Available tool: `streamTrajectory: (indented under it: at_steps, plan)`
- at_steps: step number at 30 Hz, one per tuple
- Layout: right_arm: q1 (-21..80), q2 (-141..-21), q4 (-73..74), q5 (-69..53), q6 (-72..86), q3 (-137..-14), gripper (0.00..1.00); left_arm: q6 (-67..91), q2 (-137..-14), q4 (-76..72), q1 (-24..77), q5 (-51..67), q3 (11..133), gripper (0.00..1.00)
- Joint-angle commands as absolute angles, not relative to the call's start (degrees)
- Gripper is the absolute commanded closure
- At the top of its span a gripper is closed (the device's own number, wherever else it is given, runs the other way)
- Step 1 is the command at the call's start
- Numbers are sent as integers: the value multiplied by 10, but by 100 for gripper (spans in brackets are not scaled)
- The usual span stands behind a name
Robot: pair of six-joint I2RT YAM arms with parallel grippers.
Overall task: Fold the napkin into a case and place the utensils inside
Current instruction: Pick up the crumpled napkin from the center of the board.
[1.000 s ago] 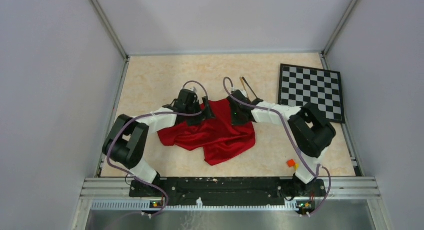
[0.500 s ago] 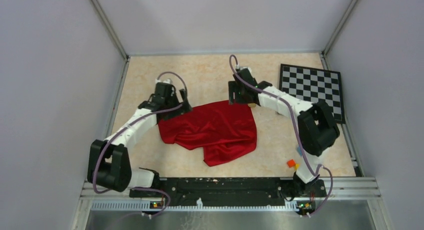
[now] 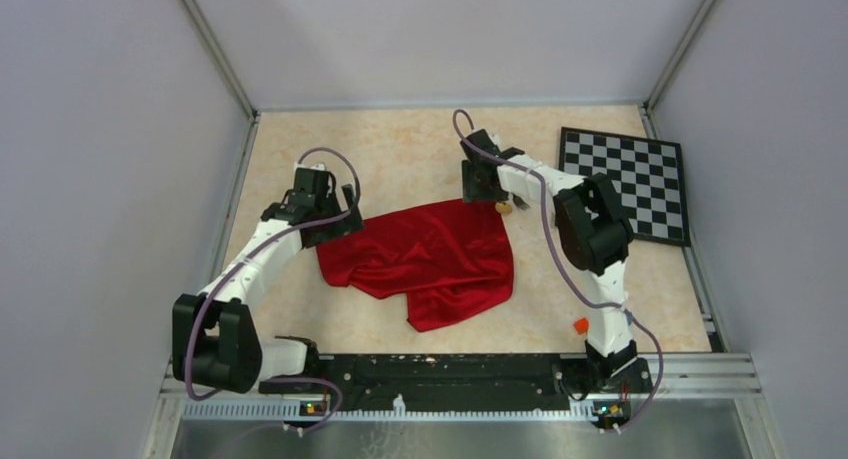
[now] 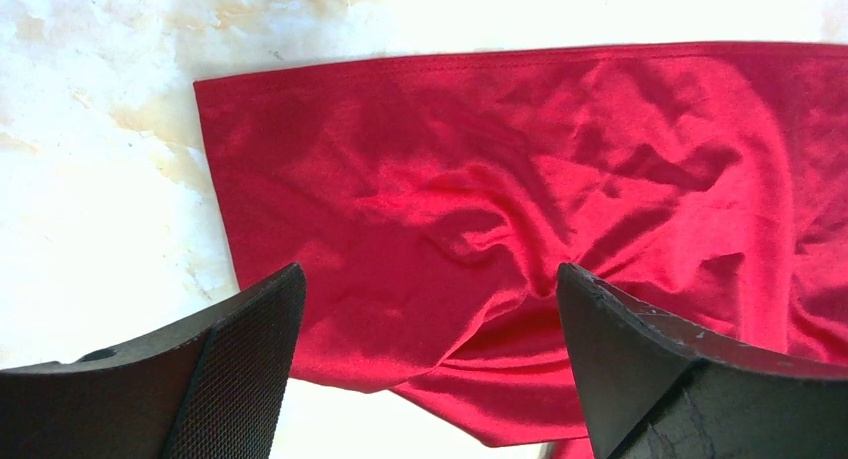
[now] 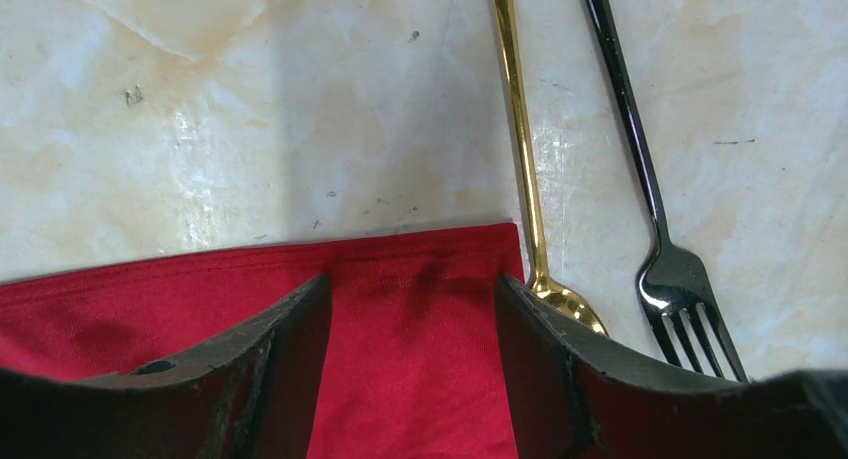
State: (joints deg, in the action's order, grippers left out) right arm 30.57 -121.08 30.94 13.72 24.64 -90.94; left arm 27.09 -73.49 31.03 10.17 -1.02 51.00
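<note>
**Now both hands are off the cloth, and its far edge lies straight**

The napkin (image 3: 425,259) was pinched at its far edge by the right hand a second ago. It has since been let go and lies spread on the surface (image 5: 250,109). That far edge now runs in a clean line from under one hand to under the other. The half of the cloth towards the arm bases is still rumpled, with a loose flap hanging past the rest.

The left hand (image 4: 430,299) has drawn back to its own far corner of the cloth. Its fingers are spread wide and hold nothing, with wrinkled red fabric below them. The right hand (image 5: 415,289) has parted its fingers in the last second. It now hangs over the other far corner, with flat cloth showing in the gap and nothing gripped. Whether its fingertips touch the fabric I cannot tell.

Just outboard of the right hand lies the gold spoon (image 5: 520,149), its bowl right against the napkin's corner. The dark fork (image 5: 630,149) lies alongside it, one step further out and clear of the cloth.

This looks like the end of a spreading step, so the task is at an early stage. No case has been folded yet, and the bunched near half probably needs smoothing first.
</note>
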Motion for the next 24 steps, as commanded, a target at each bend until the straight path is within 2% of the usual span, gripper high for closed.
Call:
streamTrajectory:
  at_steps: [1,8,13,16,20,24]
  plan:
    - [297,-1215,307,148,238,-929,40,255,-746,315,97,-20,532,1]
    - [297,-1236,309,154,234,-927,39,262,-768,311,69,33,544,1]
    - [302,-1245,323,165,231,-943,40,300,-805,334,25,6,567,1]
    - [303,-1270,355,167,232,-968,51,335,-839,357,-9,-15,583,1]
    - [304,-1287,374,165,230,-991,75,373,-863,343,-42,19,574,1]
    - [304,-1270,351,157,226,-975,87,373,-888,319,-44,21,573,1]
